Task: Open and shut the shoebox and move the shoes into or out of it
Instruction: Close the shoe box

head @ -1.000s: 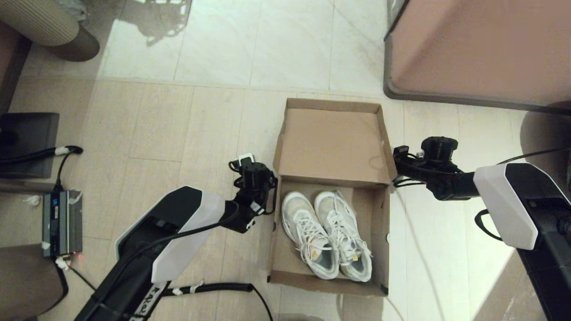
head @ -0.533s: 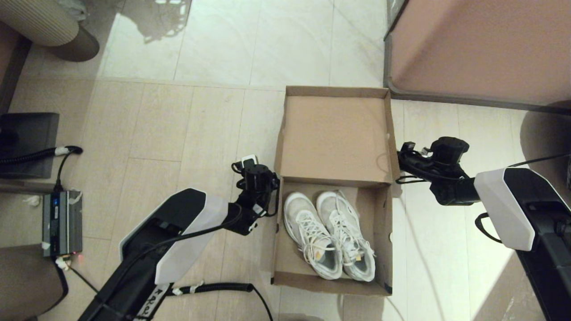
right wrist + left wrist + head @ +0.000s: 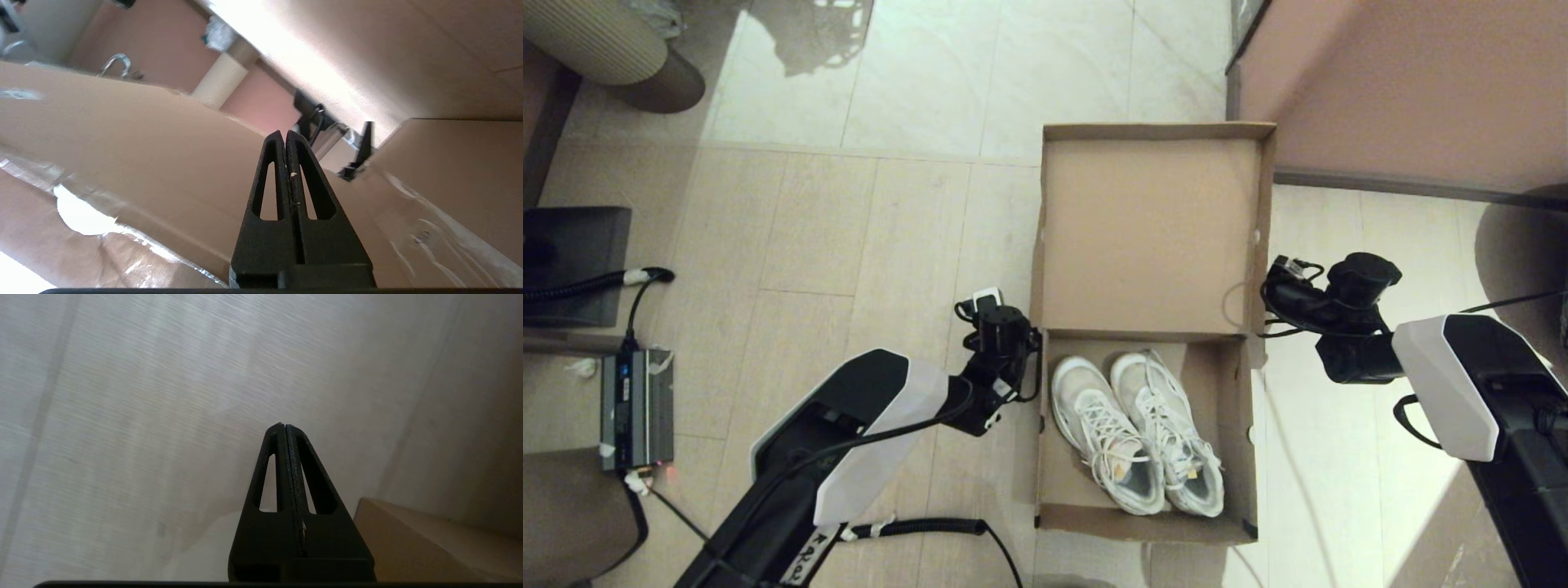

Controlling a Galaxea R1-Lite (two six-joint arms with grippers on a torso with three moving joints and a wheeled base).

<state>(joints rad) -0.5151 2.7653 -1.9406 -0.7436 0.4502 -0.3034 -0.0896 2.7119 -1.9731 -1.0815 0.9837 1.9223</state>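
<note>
The shoebox (image 3: 1147, 343) sits on the tiled floor (image 3: 849, 245) with its hinged lid (image 3: 1150, 233) partly raised from its fully open position, the lid's inner face turned up and extending from the far edge of the box base. The shoes (image 3: 1139, 433) lie inside the box base, side by side and touching, toes toward the lid hinge and heels toward the near wall of the shoebox. The left pincer (image 3: 284, 428) is just beside the left wall of the shoebox, near the hinge line, above the floor; its fingers are pressed together and hold nothing. The right pincer (image 3: 284, 134) reaches in under the right edge of the shoebox lid, close to the hinge; its fingers are likewise pressed together with nothing between them, and cardboard fills the view behind them. A pinkish-brown cabinet (image 3: 1405, 90) stands beyond the shoebox's far right corner.
</note>
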